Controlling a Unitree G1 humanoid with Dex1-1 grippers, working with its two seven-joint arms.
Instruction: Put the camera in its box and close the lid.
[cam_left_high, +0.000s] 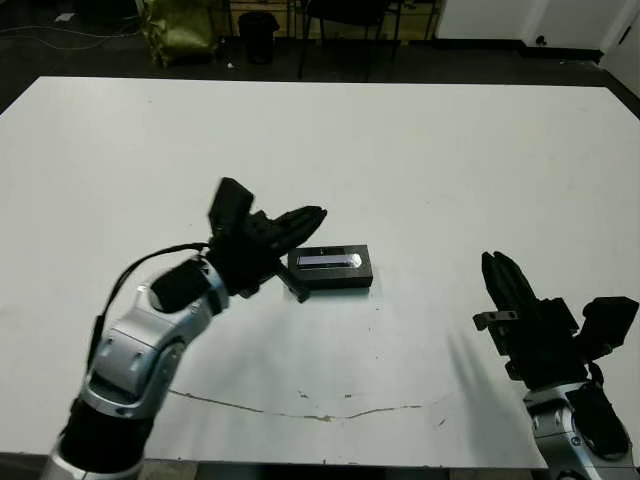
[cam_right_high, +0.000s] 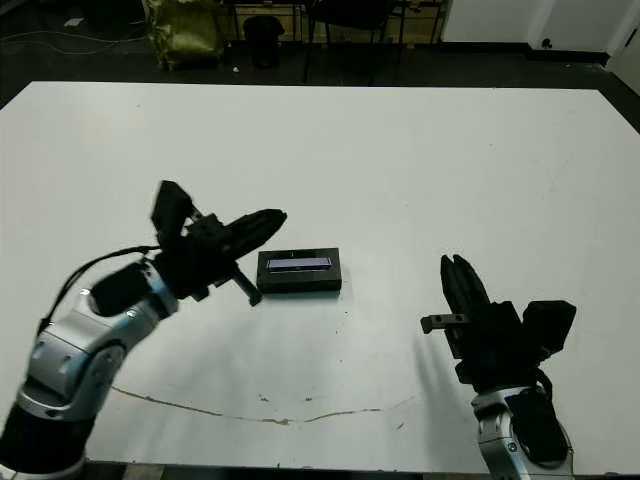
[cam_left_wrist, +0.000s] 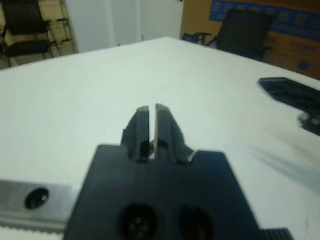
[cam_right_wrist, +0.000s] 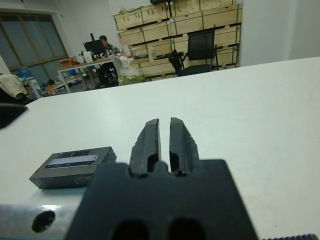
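The box (cam_left_high: 331, 268) lies at the middle of the white table with the lid (cam_left_high: 329, 261) flat on top of it, silvery strip up. No camera shows in any view. My left gripper (cam_left_high: 316, 214) hovers just to the box's left, raised off the table. Its fingers (cam_left_wrist: 143, 122) are shut with nothing between them. My right gripper (cam_left_high: 498, 264) sits well right of the box near the front edge, also shut and holding nothing. The right wrist view shows the closed box (cam_right_wrist: 73, 167) off to one side of the fingertips (cam_right_wrist: 150, 134).
A thin brown scratch (cam_left_high: 300, 412) runs along the table near its front edge. Chairs (cam_left_high: 345, 20), a bin (cam_left_high: 258, 35) and a yellow-green bag (cam_left_high: 182, 28) stand on the dark floor beyond the far edge. In the right wrist view a person (cam_right_wrist: 103, 42) sits far off.
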